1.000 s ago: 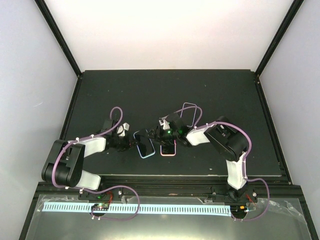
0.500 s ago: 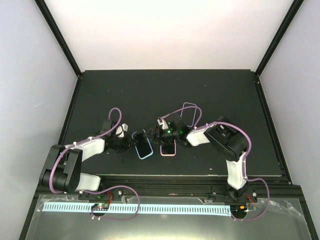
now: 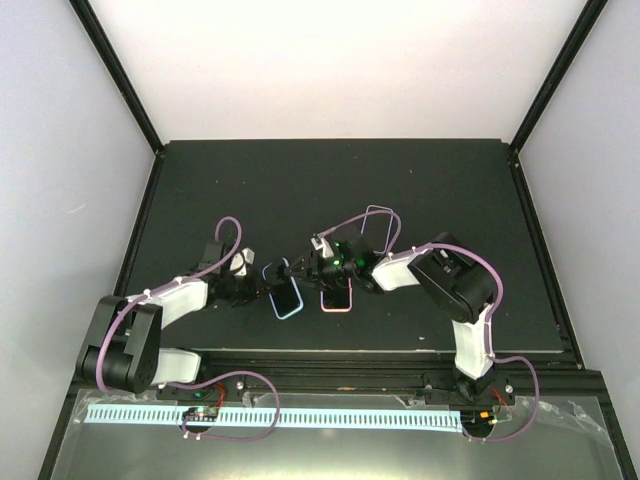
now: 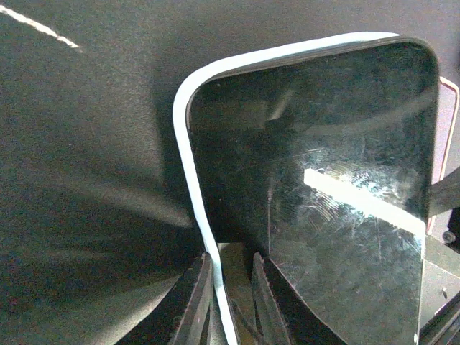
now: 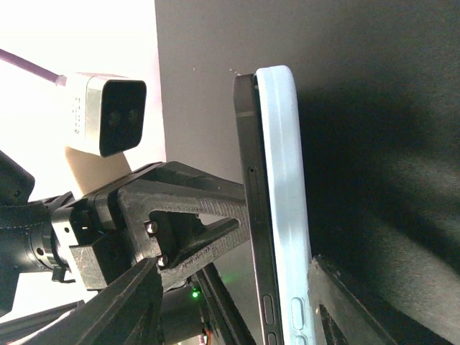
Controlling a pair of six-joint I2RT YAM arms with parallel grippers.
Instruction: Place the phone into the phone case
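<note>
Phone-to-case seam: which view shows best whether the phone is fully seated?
Right wrist. It looks edge-on at the phone and the light blue case, showing the seam between them. Left wrist shows the screen with the case rim beside it; top external shows them too small.

Phone (image 3: 290, 296) in phone case (image 3: 279, 303), between both arms; second case (image 3: 337, 300) just right; third case (image 3: 381, 226) behind.

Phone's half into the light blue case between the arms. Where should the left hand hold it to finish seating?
Hold the light blue case by its long side rim, coming in from the left arm's side, as the left hand does now. The phone looks nearly level with that rim, so pinching the edge leaves its face free for the right hand to press.
</note>
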